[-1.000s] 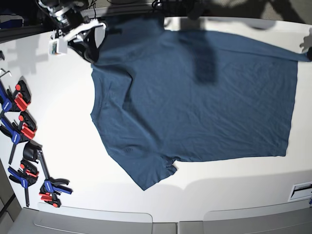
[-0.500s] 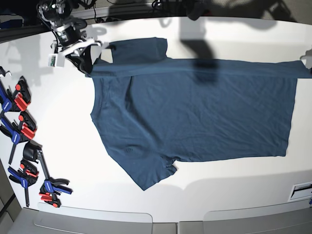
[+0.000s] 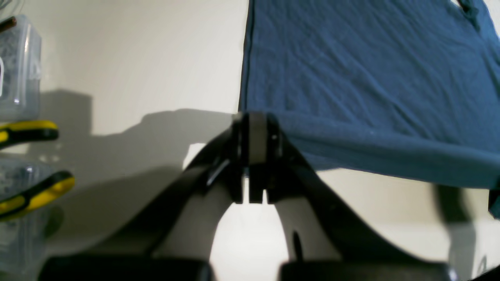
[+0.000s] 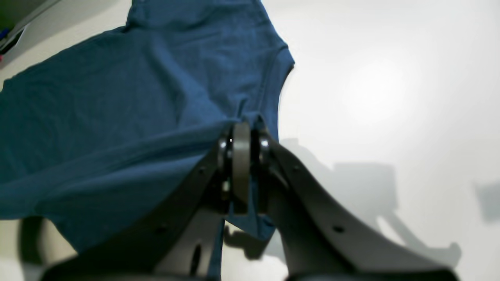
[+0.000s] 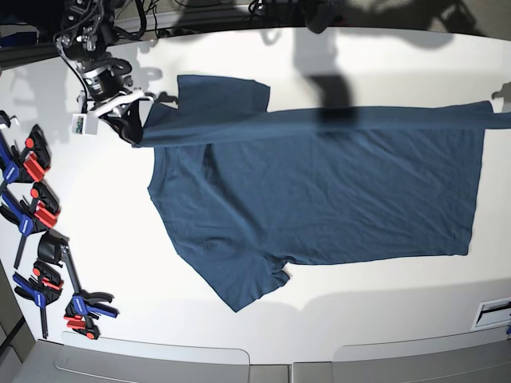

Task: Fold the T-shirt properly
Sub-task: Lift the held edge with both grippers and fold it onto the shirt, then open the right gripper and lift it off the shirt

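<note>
Currently: T-shirt (image 5: 319,191) on white desk (image 5: 104,231), far edge lifted.
Left gripper (image 3: 252,156) clenched on hem corner; right gripper (image 4: 240,171) clenched on shoulder edge; clamps (image 5: 36,215) beside, apart from cloth.

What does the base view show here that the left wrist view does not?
Only the base view shows the whole T-shirt spread on the white table, the right gripper shut on its shoulder end, and the blue-and-red clamps along the table's edge. Only the left wrist view shows the left gripper close up, shut on the shirt's hem corner, plus clear bins and yellow-handled tools beside it. Both show the shirt's far edge lifted and stretched above the flat cloth.
</note>
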`<act>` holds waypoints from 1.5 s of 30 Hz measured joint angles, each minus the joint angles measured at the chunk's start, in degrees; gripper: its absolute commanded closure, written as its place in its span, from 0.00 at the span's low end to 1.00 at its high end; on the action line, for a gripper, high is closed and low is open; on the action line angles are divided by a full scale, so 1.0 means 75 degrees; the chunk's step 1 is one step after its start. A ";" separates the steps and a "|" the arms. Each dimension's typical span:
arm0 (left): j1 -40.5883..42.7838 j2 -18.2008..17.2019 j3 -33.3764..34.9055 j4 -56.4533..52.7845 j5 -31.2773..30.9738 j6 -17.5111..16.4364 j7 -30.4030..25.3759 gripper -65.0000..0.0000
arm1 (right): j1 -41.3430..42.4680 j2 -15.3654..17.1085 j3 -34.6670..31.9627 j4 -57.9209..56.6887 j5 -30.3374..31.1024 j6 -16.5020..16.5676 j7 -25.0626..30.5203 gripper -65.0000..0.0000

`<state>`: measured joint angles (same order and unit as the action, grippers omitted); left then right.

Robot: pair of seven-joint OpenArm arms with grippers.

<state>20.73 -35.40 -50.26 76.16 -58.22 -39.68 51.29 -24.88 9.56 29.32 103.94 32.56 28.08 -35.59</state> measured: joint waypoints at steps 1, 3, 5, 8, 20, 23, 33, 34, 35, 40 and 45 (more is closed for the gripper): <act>-0.0006 -0.0003 0.0000 0.0000 -0.0003 -0.0003 -0.0012 1.00 | -0.0003 0.0000 -0.0050 -0.0003 0.0000 0.0000 0.0003 1.00; -0.0012 -0.0003 0.0000 0.0000 0.0000 0.0000 -0.0038 1.00 | 0.0000 0.0003 -0.0224 -0.0041 -0.0163 0.0000 0.0146 1.00; -0.0012 0.0000 0.0000 0.0000 0.0003 0.0000 -0.0041 1.00 | 0.0044 0.0003 -0.0487 -0.0131 -0.0595 -0.0003 0.0423 1.00; -0.0020 -0.0006 0.0000 0.0000 0.0012 0.0000 -0.0041 1.00 | 0.0312 0.0015 -0.0938 -0.0446 -0.1008 -0.0023 0.0484 1.00; -0.0146 -0.0003 0.0000 -0.0003 0.0516 0.0003 -0.0070 1.00 | 0.1585 0.0017 -0.1591 -0.2057 -0.1798 -0.0490 0.0629 1.00; -0.0143 -0.0003 0.0000 -0.0003 0.0519 0.0003 -0.0070 1.00 | 0.1582 0.0015 -0.1591 -0.2060 -0.1801 -0.0490 0.0627 1.00; -0.0137 -0.0184 0.0000 -0.0006 0.0256 0.0006 -0.0265 0.83 | 0.1582 0.0026 -0.1591 -0.1982 -0.1172 -0.0405 0.0242 0.49; -0.0137 -0.0277 -0.0003 -0.0006 0.0134 0.0003 -0.0265 0.79 | 0.1574 0.0023 -0.1591 -0.1874 -0.1177 -0.0405 0.0067 0.49; -0.0140 -0.0402 -0.0003 -0.0006 0.0020 0.0003 -0.0265 0.76 | 0.1574 0.0020 -0.1588 -0.1716 -0.1183 -0.0405 -0.0146 0.49; -0.0137 -0.0979 -0.0003 -0.0006 -0.0166 0.0003 -0.0265 0.75 | 0.1571 0.0017 -0.1227 -0.0391 -0.1169 -0.0350 -0.1419 0.49; -0.0137 -0.1285 -0.0003 -0.0006 -0.0175 0.0000 -0.0245 0.75 | 0.0793 0.0050 -0.0487 0.0927 -0.1067 -0.0391 -0.1469 0.49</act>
<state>19.70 -45.04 -50.28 76.12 -59.53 -39.68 49.45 -18.94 9.93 25.67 110.89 24.56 25.15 -46.61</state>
